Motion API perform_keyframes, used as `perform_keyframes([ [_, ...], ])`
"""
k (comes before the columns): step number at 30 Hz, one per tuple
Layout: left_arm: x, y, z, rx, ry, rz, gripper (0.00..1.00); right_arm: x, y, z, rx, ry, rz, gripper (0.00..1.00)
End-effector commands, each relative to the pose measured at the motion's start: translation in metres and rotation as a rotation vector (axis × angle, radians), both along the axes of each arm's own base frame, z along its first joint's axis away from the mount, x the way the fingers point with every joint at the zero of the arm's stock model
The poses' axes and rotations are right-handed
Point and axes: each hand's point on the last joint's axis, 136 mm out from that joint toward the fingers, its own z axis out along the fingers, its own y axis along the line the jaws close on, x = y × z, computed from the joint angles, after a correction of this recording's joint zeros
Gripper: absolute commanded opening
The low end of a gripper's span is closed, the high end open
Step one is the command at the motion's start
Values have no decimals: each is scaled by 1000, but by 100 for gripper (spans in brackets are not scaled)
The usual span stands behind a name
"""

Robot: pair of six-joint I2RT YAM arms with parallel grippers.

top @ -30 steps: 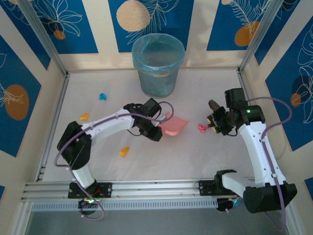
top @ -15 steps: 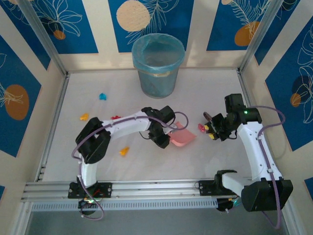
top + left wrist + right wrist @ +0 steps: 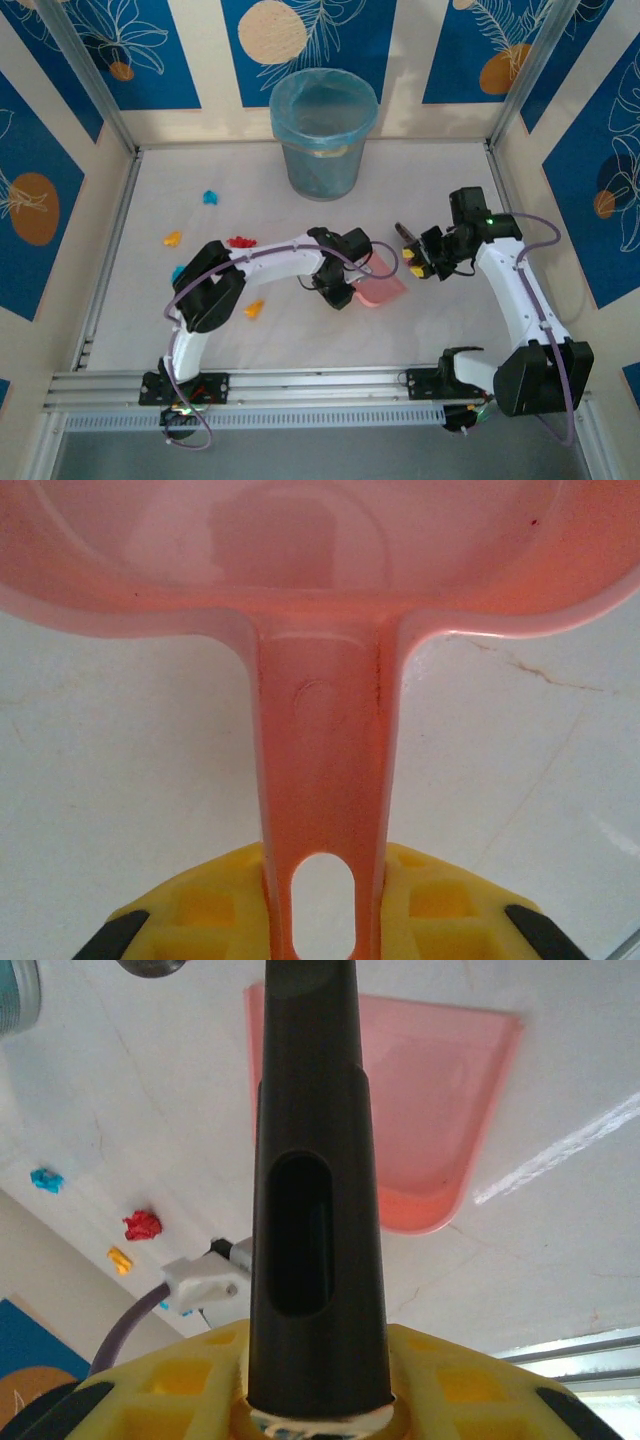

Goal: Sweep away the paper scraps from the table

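Jaws of the left gripper point(image 3: 345, 288) clamp the dustpan point(image 3: 383, 291) by its handle; the right gripper point(image 3: 418, 262) is clamped on a dark brush handle point(image 3: 405, 236). Loose paper scraps point(image 3: 240, 241) lie on the table point(image 3: 430, 180) at the dustpan's nine o'clock.

Two slim arms of white tube links w/ chunky black joint housings, the left arm point(image 3: 275, 252) and right arm point(image 3: 520, 300), each on a black base bracket point(image 3: 185, 385) bolted at approx 7 and 5 o'clock of the overhead view. A thin grey-purple cable point(image 3: 170, 310) loops alongside each arm, and a small green LED point(image 3: 489, 221) glows on the rt arm's black housing at its 12 o'clock end. Left gripper point(image 3: 343, 288) and right gripper point(image 3: 420, 262): black bodies, yellow grid-moulded fingers point(image 3: 440, 915) w/ black tips at 7 and 5 o'clock in wrist views.
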Motion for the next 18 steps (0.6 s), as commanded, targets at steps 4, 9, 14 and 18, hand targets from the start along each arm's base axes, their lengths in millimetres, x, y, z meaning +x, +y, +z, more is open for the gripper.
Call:
perform_keyframes([
  [4, -1, 10, -15, 72, -1, -14, 0, -13, 30, 3, 112, 41, 45, 0],
  [9, 1, 10, -19, 69, -16, 0, 0, -23, 46, 5, 149, 58, 51, 0],
  [14, 1, 9, -24, 66, -14, 7, 0, -33, 59, 5, 195, 83, 45, 0],
  [18, 2, 9, -26, 64, -17, 14, 0, -39, 66, 7, 218, 89, 33, 0],
])
